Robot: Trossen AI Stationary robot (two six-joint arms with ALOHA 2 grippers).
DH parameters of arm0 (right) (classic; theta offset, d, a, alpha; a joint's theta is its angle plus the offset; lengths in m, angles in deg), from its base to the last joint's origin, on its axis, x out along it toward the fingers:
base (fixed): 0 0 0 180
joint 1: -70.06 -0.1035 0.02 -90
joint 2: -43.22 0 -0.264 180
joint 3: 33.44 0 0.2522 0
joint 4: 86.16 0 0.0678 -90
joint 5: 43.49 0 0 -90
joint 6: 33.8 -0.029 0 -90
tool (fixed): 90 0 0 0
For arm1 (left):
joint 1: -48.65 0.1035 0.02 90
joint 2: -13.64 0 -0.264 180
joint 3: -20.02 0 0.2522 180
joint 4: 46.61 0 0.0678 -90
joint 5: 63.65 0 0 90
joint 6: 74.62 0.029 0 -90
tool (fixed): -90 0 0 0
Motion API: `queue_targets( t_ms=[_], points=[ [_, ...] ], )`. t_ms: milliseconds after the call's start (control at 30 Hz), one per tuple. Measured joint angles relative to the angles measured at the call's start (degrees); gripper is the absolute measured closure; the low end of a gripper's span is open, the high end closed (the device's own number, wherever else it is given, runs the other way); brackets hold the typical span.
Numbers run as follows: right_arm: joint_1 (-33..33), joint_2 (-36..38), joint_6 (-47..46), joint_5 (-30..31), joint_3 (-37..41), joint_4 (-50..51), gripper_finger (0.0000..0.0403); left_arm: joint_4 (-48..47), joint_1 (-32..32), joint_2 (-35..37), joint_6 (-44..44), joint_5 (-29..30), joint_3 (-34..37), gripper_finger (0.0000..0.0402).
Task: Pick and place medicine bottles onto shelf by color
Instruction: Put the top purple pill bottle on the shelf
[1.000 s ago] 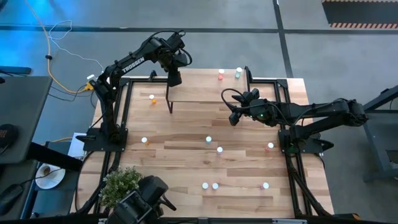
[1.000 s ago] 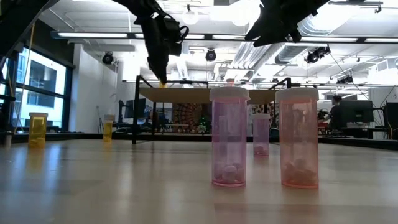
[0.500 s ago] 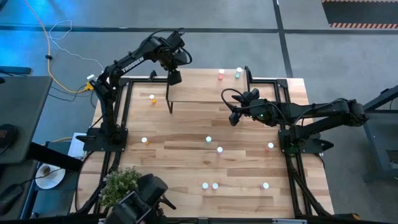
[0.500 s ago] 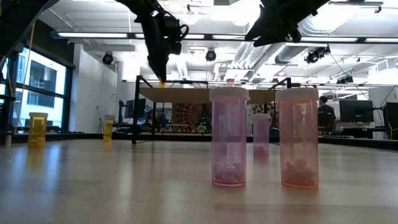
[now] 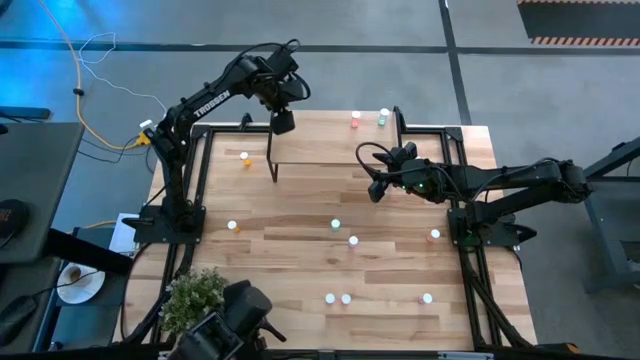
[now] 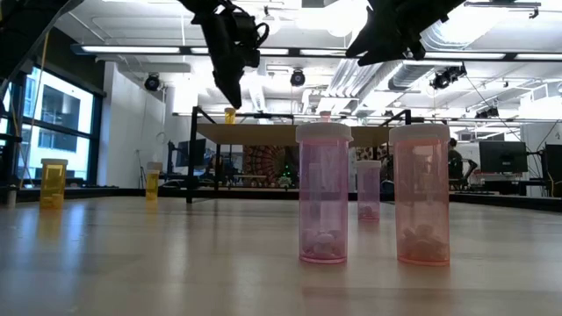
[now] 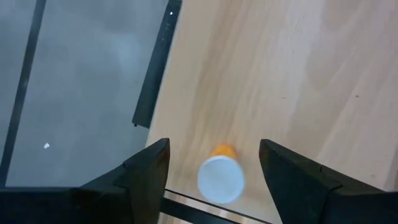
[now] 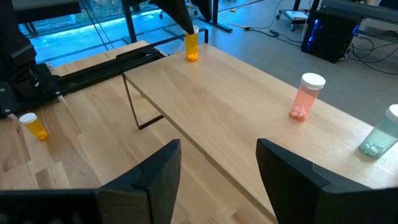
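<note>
The shelf (image 5: 330,145) stands at the table's far side. An orange bottle (image 7: 221,177) with a white cap stands upright on the shelf's far left corner (image 6: 230,115). My left gripper (image 7: 213,149) hangs open just above it, a finger on either side, touching nothing. A red bottle (image 8: 306,96) and a pale green bottle (image 8: 380,134) stand at the shelf's right end. My right gripper (image 5: 376,190) waits open over the shelf's near right part. Several more bottles stand about the table, among them two pink ones (image 6: 323,193) near the front edge.
Two orange bottles (image 5: 245,158) (image 5: 232,226) stand on the table's left part, others (image 5: 353,240) (image 5: 427,297) in the middle and near right. A potted plant (image 5: 195,292) and something dark sit at the near left corner.
My left gripper has risen off the orange bottle. A second ago its fingertips stood around the bottle on the shelf's corner; now they hang above it, and the bottle stays upright where it was.
</note>
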Motion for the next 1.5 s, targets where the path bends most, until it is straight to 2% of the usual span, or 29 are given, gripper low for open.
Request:
queue_targets(
  t_ms=[267,367,700,900,1033,1233,1500],
  points=[
    [-0.1,0.0,-1.4,-2.4,0.0,0.0,0.0201,-0.7,-1.0,2.3,1.3,0.2,0.0,0.0165],
    [-0.6,0.0,-1.8,-3.0,0.0,0.0,0.0201,-0.7,-1.3,4.3,-0.2,-1.4,0.0,0.0165],
    [-5.4,0.0,-7.1,-3.3,0.0,3.6,0.0201,0.0,-5.1,9.7,-5.6,-17.9,1.6,0.0165],
    [-8.9,0.0,-12.9,-3.2,0.0,6.8,0.0201,1.7,-10.4,12.1,-6.2,-20.6,7.9,0.0165],
    [-11.6,0.0,-16.6,-3.2,0.0,8.7,0.0201,7.9,-13.8,14.6,-8.8,-20.7,15.3,0.0165],
    [-16.3,0.0,-20.7,-1.6,0.0,10.1,0.0201,15.0,-17.6,21.5,-10.8,-20.4,27.0,0.0165],
    [-21.3,-2.1,-24.9,-0.5,0.0,10.1,0.0201,27.7,-21.7,31.4,-17.6,-20.1,40.0,0.0165]
  ],
)
